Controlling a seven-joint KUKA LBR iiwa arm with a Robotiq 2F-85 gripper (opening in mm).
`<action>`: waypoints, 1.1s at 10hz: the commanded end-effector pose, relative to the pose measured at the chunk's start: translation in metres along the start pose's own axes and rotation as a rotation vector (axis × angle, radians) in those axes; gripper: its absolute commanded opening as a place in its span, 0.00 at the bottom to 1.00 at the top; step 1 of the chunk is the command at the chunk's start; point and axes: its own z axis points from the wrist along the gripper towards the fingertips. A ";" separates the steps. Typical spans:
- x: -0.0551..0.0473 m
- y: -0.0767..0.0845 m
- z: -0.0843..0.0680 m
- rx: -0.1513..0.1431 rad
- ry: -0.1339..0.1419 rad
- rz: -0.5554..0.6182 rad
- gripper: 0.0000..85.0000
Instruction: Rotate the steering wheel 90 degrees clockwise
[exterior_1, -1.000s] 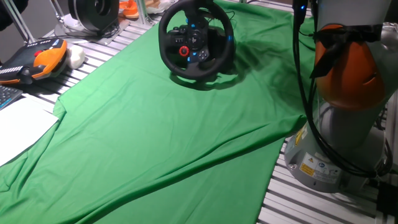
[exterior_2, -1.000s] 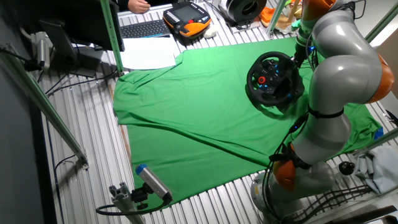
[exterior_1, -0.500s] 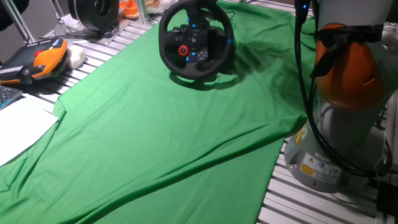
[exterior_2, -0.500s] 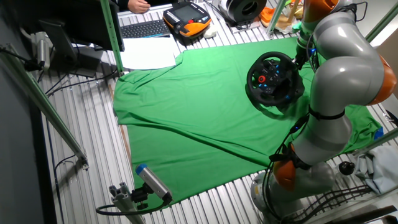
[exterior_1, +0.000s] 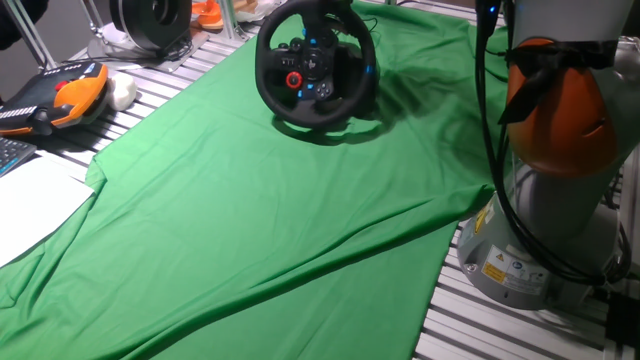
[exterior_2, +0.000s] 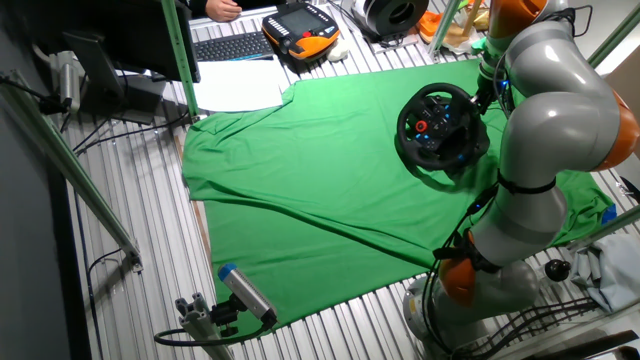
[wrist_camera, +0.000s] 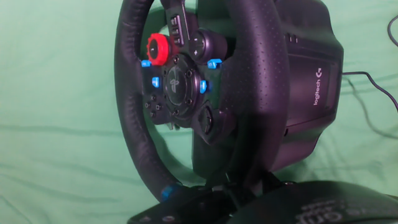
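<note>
The black steering wheel (exterior_1: 316, 66) stands on its bulky base at the far end of the green cloth (exterior_1: 260, 210). It also shows in the other fixed view (exterior_2: 436, 128). Its hub has a red knob (exterior_1: 294, 79) at the lower left and blue lights. In the hand view the wheel (wrist_camera: 134, 112) fills the frame, seen sideways, with the red knob (wrist_camera: 158, 48) at the top. The near part of the rim runs into my dark gripper (wrist_camera: 230, 200) at the bottom edge, which seems shut on it. In one fixed view the gripper is hidden or out of frame.
The arm's grey and orange base (exterior_1: 555, 160) stands at the cloth's right edge, with cables hanging beside it. An orange teach pendant (exterior_1: 55, 95), white paper (exterior_1: 30, 205) and a round black-and-silver device (exterior_1: 150, 22) lie to the left and behind.
The wheel has turned a very little; the red knob sits slightly higher and further left than a second ago. The arm has barely moved.
</note>
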 end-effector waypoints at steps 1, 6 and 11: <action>0.001 0.002 0.001 0.001 -0.004 0.007 0.20; 0.006 0.010 0.008 0.000 -0.017 0.027 0.20; 0.007 0.015 0.012 -0.002 -0.023 0.033 0.20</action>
